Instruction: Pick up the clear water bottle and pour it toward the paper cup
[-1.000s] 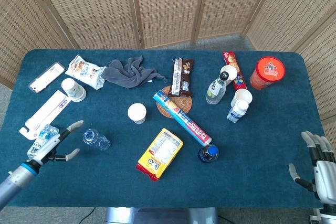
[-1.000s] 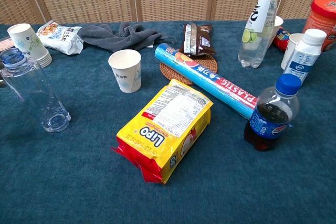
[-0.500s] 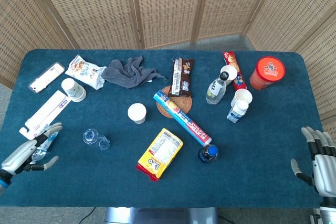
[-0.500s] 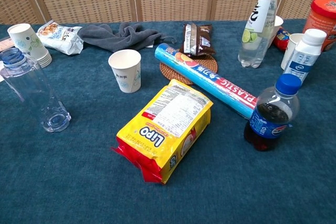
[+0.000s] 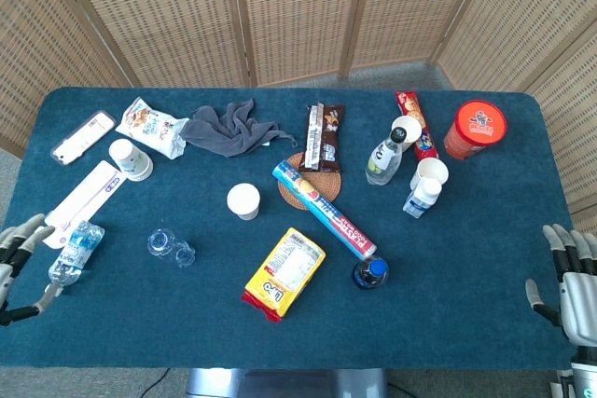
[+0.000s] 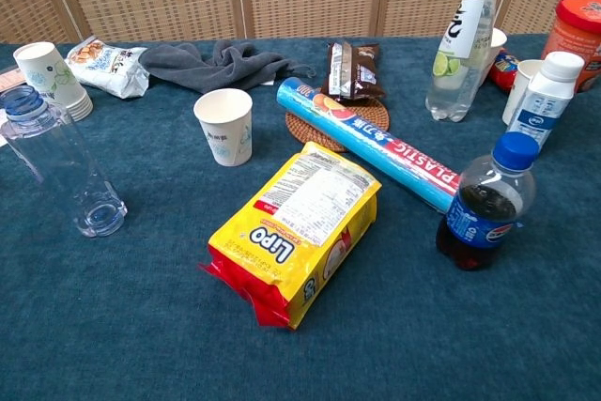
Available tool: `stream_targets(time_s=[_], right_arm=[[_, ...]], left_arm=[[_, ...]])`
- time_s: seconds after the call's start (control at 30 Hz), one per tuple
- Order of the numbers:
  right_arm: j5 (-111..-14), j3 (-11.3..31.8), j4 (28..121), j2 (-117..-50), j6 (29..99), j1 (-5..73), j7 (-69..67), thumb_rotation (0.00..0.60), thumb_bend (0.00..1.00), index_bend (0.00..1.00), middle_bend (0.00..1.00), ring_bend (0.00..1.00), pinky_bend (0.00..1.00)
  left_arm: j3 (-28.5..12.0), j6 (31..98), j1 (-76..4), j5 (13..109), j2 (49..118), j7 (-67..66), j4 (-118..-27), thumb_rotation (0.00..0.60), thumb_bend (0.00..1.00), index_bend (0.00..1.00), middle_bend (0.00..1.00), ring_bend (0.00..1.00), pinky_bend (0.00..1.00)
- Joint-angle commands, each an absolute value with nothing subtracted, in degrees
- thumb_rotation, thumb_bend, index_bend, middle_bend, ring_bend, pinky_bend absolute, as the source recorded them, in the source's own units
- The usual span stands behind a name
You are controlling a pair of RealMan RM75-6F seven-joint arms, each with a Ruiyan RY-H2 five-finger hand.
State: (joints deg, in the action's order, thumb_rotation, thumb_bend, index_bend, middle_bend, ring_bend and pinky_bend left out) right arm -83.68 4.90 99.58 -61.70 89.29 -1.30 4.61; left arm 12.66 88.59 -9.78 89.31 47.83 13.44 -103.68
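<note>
Though unseen from chest, left robot hand (image 5: 17,263), empty, spread

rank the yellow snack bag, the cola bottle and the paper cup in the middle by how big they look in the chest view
1. yellow snack bag, clearly largest, though it is nearest the camera
2. cola bottle
3. paper cup, smallest, but farther back, so its true size against the bottle is unsure

My left robot hand (image 5: 17,258) is cut by the head view's left edge; my right robot hand (image 5: 571,279) by its lower right corner.
</note>
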Motion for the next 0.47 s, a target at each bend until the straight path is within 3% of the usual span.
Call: stream_targets(time_s=[0.03,0.47], right_arm=[[-83.36,4.9,99.52,-61.86,89.56,-1.48,5.2,0.6,0.44,0.0,0.02,0.0,0.0],[-82.68,4.84,99.54,-62.51,88.27,-0.88,5.54,0.6,0.44,0.0,0.01,0.0,0.0]], left_arm=[[10.77,93.37,-4.74,85.99,47.88,5.22,-108.03,0.507,0.46,0.09,0.0,0.0,0.01],[8.72,95.0,-0.38,86.01,49.92,-0.11,-108.32,0.513,0.45,0.09,0.0,0.0,0.0]])
